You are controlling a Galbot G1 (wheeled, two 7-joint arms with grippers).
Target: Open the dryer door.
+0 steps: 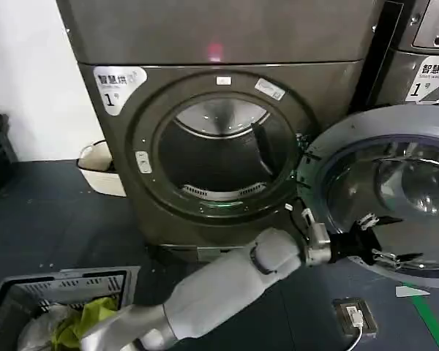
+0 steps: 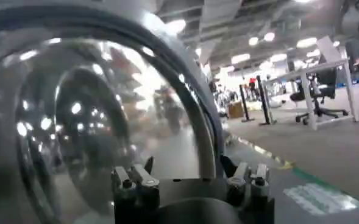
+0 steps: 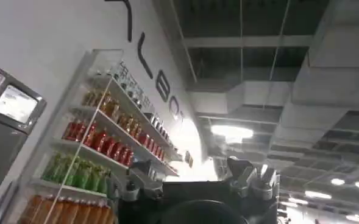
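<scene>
Most done: dryer door [image 1: 395, 191] swung wide, drum exposed.
Left tool [image 1: 371, 248]: fingers spread by door's rim.
Right tool [image 3: 197, 189]: fingers apart, idle.

The large round dryer door [image 1: 395, 186] has a wide ring of matt grey around dark, glossy, bulging glass [image 2: 100, 122] that throws back ceiling lights. The grey-bronze dryer cabinet [image 1: 227, 44] looks like smooth metal with a soft satin sheen, and the drum [image 1: 223, 150] inside is dull brushed steel. The left arm's rounded shell [image 1: 219, 289] is smooth matt pale-grey plastic; its tool [image 1: 373, 245] is black with bare metal fittings. The dark floor [image 1: 51, 219] is matt. A grey slatted plastic basket [image 1: 58, 281] holds crumpled yellow-green cloth [image 1: 84, 318].
</scene>
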